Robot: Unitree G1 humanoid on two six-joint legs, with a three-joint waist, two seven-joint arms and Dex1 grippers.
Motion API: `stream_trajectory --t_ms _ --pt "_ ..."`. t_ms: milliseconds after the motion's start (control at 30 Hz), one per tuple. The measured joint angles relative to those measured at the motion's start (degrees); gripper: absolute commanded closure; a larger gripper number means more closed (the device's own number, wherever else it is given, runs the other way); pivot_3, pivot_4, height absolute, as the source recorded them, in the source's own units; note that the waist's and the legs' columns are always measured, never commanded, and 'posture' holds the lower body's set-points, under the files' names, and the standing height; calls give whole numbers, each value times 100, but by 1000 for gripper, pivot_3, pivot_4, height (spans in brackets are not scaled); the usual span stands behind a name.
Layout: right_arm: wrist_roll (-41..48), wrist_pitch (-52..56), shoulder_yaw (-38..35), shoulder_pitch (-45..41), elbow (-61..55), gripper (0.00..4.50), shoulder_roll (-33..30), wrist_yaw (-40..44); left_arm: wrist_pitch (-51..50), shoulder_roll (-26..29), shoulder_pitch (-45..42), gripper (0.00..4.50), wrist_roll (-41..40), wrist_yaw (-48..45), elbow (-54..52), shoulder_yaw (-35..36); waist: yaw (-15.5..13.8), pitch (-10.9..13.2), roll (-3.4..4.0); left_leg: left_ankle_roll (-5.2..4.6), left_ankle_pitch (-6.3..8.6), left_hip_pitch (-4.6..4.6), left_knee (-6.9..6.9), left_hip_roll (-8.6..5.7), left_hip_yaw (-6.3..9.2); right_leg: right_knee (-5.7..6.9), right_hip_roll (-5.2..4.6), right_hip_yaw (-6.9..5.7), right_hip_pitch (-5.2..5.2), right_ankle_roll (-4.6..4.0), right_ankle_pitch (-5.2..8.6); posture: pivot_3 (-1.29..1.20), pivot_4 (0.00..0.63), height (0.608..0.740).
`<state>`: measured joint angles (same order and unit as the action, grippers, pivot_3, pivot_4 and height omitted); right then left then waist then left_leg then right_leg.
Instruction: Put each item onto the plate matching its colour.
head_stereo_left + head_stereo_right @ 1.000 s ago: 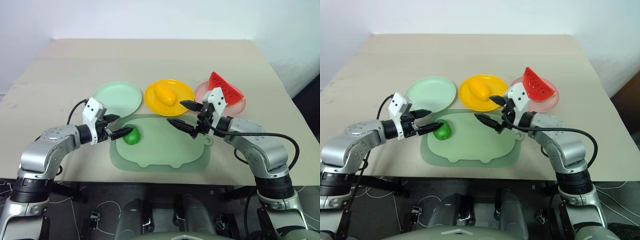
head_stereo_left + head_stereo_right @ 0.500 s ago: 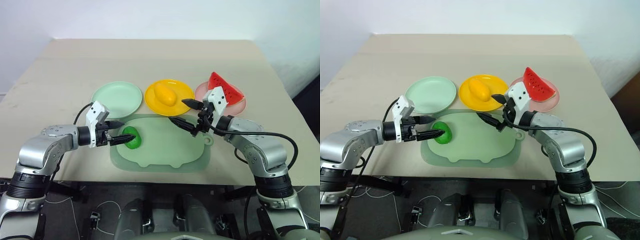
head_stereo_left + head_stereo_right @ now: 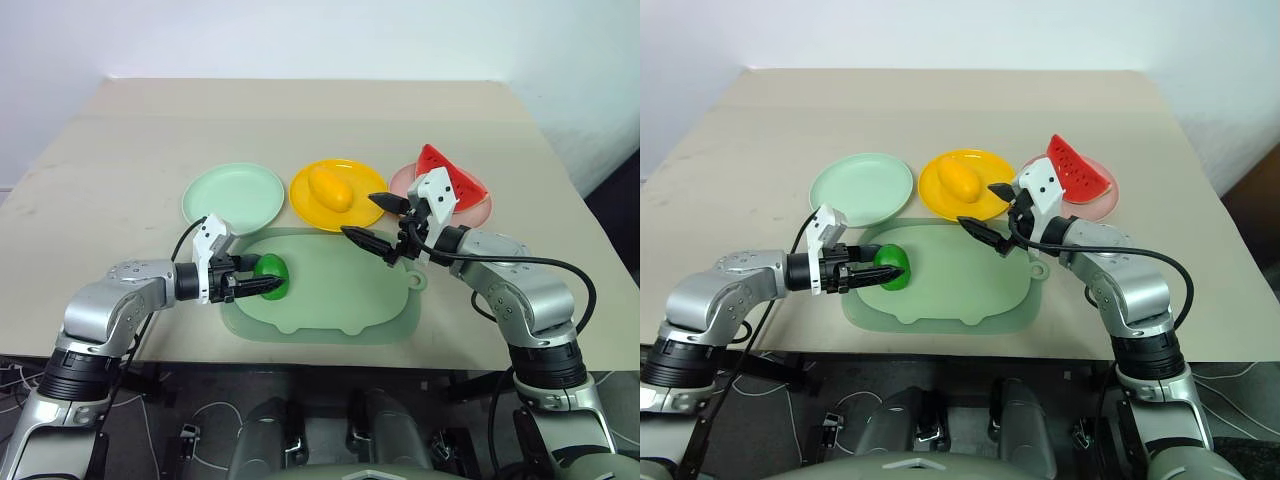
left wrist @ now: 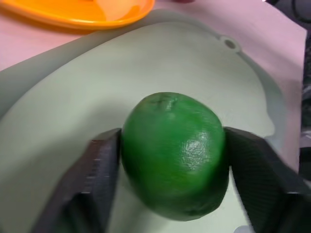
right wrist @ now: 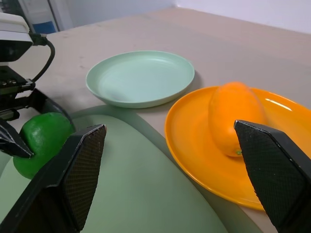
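The small green lime [image 3: 274, 275] rests on the left part of the large green tray [image 3: 330, 305], with my left gripper [image 3: 262, 279] shut on it. In the left wrist view both black fingers [image 4: 97, 174] press the sides of the lime [image 4: 175, 155]. The yellow mango [image 3: 330, 188] lies on the yellow plate [image 3: 365, 205]. On the pink plate [image 3: 478, 211] sits the red watermelon wedge [image 3: 458, 178]. The mint green plate [image 3: 234, 196] holds nothing. My right gripper [image 3: 365, 217] hangs open above the tray's right side, near the yellow plate's front rim.
The three plates stand in a row behind the tray on a beige table [image 3: 300, 120]. The tray has a small tab [image 3: 417, 281] at its right edge, under my right forearm. The table's front edge runs beneath both arms.
My left gripper slid right along the tray until its fingers were around the lime, then shut on it. The lime still rests on the tray. The right arm has barely moved.
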<state>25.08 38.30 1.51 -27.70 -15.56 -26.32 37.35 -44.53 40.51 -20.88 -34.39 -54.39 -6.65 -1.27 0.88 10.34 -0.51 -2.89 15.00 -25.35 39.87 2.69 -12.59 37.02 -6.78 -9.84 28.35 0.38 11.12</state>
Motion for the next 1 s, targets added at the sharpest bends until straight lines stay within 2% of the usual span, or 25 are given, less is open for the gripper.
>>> stream_trajectory --t_ms 233,433,600,767,1000 --pt "-20 1 -5 -52 11 0 -29 -3 -42 -22 -24 1827 -55 -26 125 96 1 0 0 0 0 -1 1 0 2 1 0 0 0 0 0 0 150 696" --pt "53 12 -20 -34 -64 0 -133 45 29 -99 -492 1828 -43 718 784 1005 -16 1 -2 -6 3 -9 10 0 6 3 -1 -5 -1 1 -1 0 150 696" --pt "102 12 -9 46 -126 0 -137 75 829 -472 -856 1828 500 1388 1463 1146 -29 2 -3 -6 3 -9 14 -1 7 3 -2 -7 -4 2 -2 0 150 696" --pt "94 7 8 50 -124 0 -116 76 1846 -845 -1538 1828 1458 2146 2479 879 -21 3 -6 -9 5 -9 15 -1 6 3 -1 -8 -6 15 -10 0 150 696" --pt "14 -7 41 28 -61 0 -118 76 2418 -1534 -2430 1828 2036 2613 4069 659 -14 4 -8 -12 5 -12 20 -1 5 6 0 -10 -5 17 -11 0 150 696"
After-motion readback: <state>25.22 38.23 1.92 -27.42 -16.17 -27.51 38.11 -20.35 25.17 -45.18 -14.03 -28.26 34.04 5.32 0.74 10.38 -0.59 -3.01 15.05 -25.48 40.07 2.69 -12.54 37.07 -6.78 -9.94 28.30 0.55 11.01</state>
